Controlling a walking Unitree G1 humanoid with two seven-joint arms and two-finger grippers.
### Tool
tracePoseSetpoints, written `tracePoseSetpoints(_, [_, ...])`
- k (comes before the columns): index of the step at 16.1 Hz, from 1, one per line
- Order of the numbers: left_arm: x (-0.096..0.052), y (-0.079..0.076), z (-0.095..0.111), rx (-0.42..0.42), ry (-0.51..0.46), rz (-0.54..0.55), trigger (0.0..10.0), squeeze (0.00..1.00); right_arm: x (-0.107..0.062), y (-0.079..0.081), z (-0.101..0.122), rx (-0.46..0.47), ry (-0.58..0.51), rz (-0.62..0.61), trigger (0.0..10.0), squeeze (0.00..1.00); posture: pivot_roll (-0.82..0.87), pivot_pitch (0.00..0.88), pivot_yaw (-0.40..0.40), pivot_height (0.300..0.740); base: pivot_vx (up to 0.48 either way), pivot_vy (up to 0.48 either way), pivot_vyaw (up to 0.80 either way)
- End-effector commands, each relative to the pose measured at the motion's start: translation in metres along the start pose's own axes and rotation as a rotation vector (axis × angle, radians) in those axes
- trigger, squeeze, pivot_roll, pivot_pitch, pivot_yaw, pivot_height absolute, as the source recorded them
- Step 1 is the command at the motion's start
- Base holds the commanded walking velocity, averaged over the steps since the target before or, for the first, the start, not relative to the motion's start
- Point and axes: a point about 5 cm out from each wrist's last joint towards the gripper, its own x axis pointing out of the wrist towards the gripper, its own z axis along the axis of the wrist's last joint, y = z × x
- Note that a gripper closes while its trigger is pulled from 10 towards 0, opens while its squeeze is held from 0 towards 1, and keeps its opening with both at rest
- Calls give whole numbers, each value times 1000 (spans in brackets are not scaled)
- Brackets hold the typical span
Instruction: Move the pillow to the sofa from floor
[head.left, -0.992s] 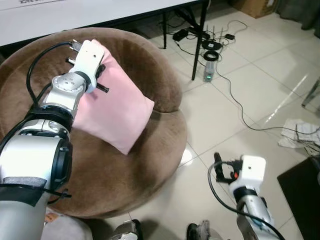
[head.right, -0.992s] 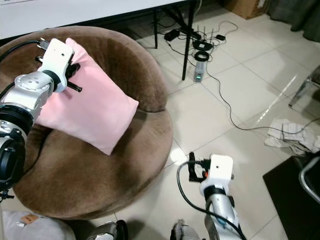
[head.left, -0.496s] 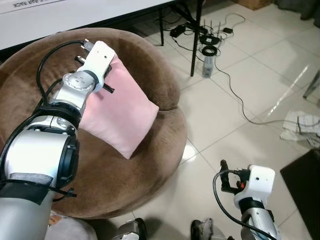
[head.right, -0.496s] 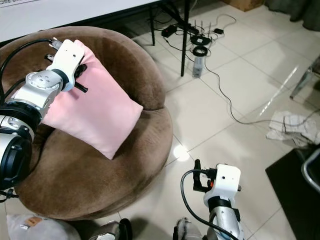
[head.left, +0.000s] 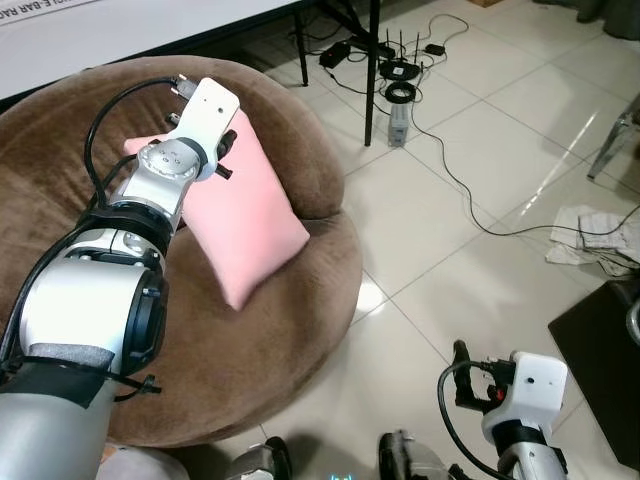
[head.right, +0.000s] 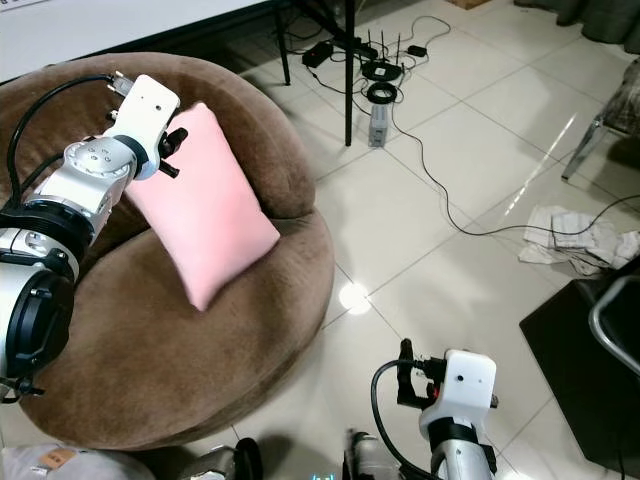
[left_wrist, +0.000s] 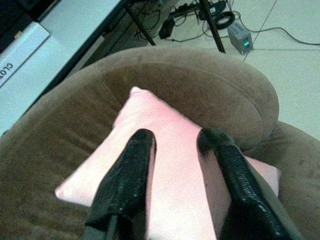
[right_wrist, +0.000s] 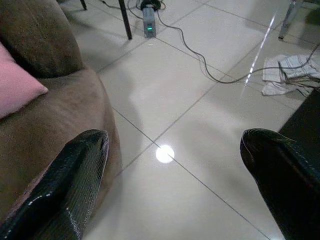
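Pink pillow (head.left: 245, 215) up on the round brown sofa (head.left: 250, 340), leaning tilted against the sofa's curved back, one corner pointing down toward the seat. Left end effector (left_wrist: 175, 142) reaching out over the sofa, right at the pillow's top part, two black fingers (left_wrist: 127, 172) a little apart, lying along the pink cloth; hard to tell if pinching the cloth or just resting on it. Silver left arm (head.left: 90, 300) stretched across the sofa with a black cable looping over it. Right end effector (right_wrist: 175, 150) low down over the tile floor (head.left: 480, 170) just beside the sofa's edge, fingers spread wide with nothing between them. White tabletop (head.left: 120, 25) behind the sofa, black legs standing on the floor. Black cords (head.left: 470, 190) and a small box with a green light (head.left: 399, 125) near those legs. Crumpled white cloth (head.left: 590, 235) on the floor, well apart from the sofa. Bright spot of light shining on the tiles near the sofa.
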Motion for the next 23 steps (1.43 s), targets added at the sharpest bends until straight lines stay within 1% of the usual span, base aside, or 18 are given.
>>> tracePoseSetpoints(1, [-1, 1, -8, -20, 28, 19, 10000, 0, -3, -2, 1, -5, 7, 0, 10000, 0, -376, 196, 79, 740, 0, 0, 0])
tracePoseSetpoints(4, [-1, 2, -9, -26, 27, 33, 10000, 0, -2, -3, 4, -8, 7, 4, 10000, 0, -375, 201, 72, 740, 0, 0, 0])
tracePoseSetpoints(7, [-2, 4, -8, -78, 11, 41, 10000, 0, 2, -2, 6, -11, 6, 11, 10000, 0, -359, 183, 65, 740, 0, 0, 0])
tracePoseSetpoints(8, [-2, 9, -2, -162, -25, 58, 10000, 0, 11, -3, 9, -13, -4, 17, 10000, 0, -334, 154, 58, 740, 0, 0, 0])
tracePoseSetpoints(9, [-2, 10, 0, -184, -37, 63, 10000, 0, 13, -3, 10, -13, -7, 19, 10000, 0, -334, 154, 58, 740, 0, 0, 0])
tracePoseSetpoints(10, [-2, 14, 8, -244, -84, 65, 10000, 0, 24, -1, 14, -21, -20, 39, 10000, 0, -299, 131, 45, 740, 0, 0, 0])
tracePoseSetpoints(11, [-3, 15, 10, -258, -97, 68, 10000, 0, 28, 0, 16, -26, -23, 44, 10000, 0, -292, 128, 43, 740, 0, 0, 0])
tracePoseSetpoints(12, [-3, 16, 11, -303, -130, 61, 10000, 0, 40, 2, 21, -32, -37, 74, 10000, 0, -252, 120, 29, 740, 0, 0, 0])
tracePoseSetpoints(13, [-4, 15, 9, -318, -140, 57, 10000, 0, 47, 4, 25, -41, -43, 95, 10000, 0, -221, 116, 12, 740, 0, 0, 0])
tracePoseSetpoints(14, [-4, 15, 7, -325, -142, 57, 10000, 0, 50, 4, 26, -45, -45, 106, 10000, 0, -221, 116, 12, 740, 0, 0, 0])
tracePoseSetpoints(15, [-5, 14, 0, -361, -151, 63, 10000, 0, 61, 9, 31, -63, -51, 149, 10000, 0, -164, 113, -17, 740, 0, 0, 0])
tracePoseSetpoints(17, [-6, 11, -8, -387, -166, 60, 10000, 0, 71, 14, 37, -77, -62, 185, 10000, 0, -122, 115, -38, 740, 0, 0, 0])
tracePoseSetpoints(18, [-7, 10, -13, -404, -170, 71, 10000, 0, 74, 15, 39, -76, -66, 197, 10000, 0, -113, 113, -42, 740, 0, 0, 0])
tracePoseSetpoints(19, [-11, 4, -33, -452, -172, 73, 10000, 0, 79, 19, 42, -75, -73, 228, 10000, 0, -82, 120, -58, 740, 0, 0, 0])
tracePoseSetpoints(20, [-13, 1, -41, -465, -168, 69, 10000, 0, 80, 20, 42, -75, -72, 236, 10000, 0, -82, 120, -58, 740, 0, 0, 0])
tracePoseSetpoints(21, [-23, -18, -79, -506, -123, 31, 10000, 0, 78, 23, 35, -87, -50, 270, 10000, 0, -55, 133, -73, 740, 0, 0, 0])
tracePoseSetpoints(22, [-29, -26, -92, -522, -106, 16, 10000, 0, 78, 24, 33, -91, -42, 283, 10000, 0, -55, 133, -73, 740, 0, 0, 0])
tracePoseSetpoints(23, [-47, -52, -121, -566, -78, -21, 10000, 0, 73, 26, 27, -90, -26, 309, 10000, 0, -39, 147, -82, 740, 0, 0, 0])
